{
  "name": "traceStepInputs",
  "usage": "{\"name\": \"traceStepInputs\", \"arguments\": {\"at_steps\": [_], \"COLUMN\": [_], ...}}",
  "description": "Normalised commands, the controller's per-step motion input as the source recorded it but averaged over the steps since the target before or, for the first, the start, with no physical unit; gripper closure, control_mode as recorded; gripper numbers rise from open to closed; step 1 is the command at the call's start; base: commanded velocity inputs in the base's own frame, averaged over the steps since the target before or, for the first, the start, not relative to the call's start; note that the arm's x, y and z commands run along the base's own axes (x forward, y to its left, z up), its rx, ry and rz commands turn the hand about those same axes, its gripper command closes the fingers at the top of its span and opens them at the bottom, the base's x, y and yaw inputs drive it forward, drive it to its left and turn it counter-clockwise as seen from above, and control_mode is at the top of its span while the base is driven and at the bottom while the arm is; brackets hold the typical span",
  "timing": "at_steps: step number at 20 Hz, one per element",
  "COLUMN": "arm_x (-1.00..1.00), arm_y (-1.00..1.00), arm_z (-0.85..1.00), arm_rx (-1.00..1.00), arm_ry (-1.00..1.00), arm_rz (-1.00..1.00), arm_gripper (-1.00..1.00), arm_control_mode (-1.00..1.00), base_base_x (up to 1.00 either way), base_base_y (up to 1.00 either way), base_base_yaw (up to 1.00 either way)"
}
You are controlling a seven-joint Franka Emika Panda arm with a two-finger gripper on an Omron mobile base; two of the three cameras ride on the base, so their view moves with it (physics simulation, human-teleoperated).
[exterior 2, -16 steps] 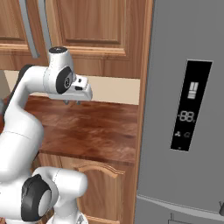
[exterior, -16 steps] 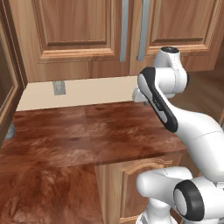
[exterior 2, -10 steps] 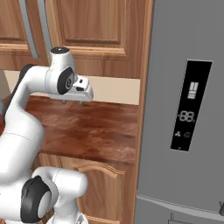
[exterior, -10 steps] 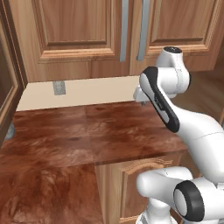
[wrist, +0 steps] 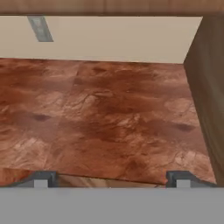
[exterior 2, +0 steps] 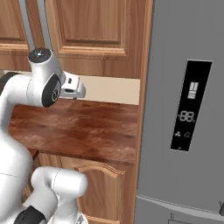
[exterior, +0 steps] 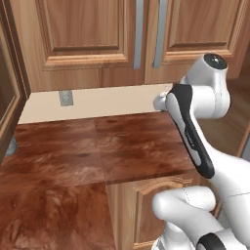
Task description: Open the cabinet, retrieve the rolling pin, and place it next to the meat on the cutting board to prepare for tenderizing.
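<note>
**Hovering open-jawed over the countertop, cabinet doors shut**

Starting at the far left of the left base view, a dark-framed cabinet side stands at the frame's edge, and beside it a small grey wall outlet (exterior: 65,97) sits on the cream backsplash (exterior: 112,101). The reddish-brown marbled countertop (exterior: 93,146) runs from there toward the right, bare where it shows.

Above the backsplash hangs the cabinet (exterior: 97,34), medium-brown wood with raised panels. Both doors are closed, and their two grey vertical bar handles (exterior: 139,34) stand side by side at the centre seam. The rolling pin and the cutting board cannot be made out in any of the views.

Further right, the white arm bends over the counter's right end, and the gripper (exterior 2: 74,89) is held well above the countertop near its front edge, below the cabinet and apart from its handles. In the hand view the two dark fingertips (wrist: 41,178) sit far apart at the bottom corners, so the jaws are spread wide with nothing between them.

Below the counter edge, a base cabinet (exterior 2: 100,188) with an arched panel faces the robot. At the far right of the right base view stands a grey refrigerator (exterior 2: 179,109), its dark display panel (exterior 2: 192,105) showing pale digits.
</note>
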Motion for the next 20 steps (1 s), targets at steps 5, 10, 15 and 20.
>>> {"name": "traceStepInputs", "arguments": {"at_steps": [5, 10, 15, 20], "arm_x": [-0.22, -0.21, -0.2, -0.21], "arm_y": [0.24, 0.2, 0.2, 0.04], "arm_z": [0.6, 0.68, 0.78, 0.73], "arm_rx": [0.0, 0.0, 0.0, 0.0], "arm_ry": [-0.38, -0.45, -0.45, -0.41], "arm_rz": [-0.02, -0.01, -0.02, -0.03], "arm_gripper": [-1.0, -1.0, -1.0, -1.0], "arm_control_mode": [-1.0, -1.0, -1.0, -1.0], "base_base_x": [0.0, 0.0, 0.0, 0.0], "base_base_y": [0.0, 0.0, 0.0, 0.0], "base_base_yaw": [0.0, 0.0, 0.0, 0.0]}}
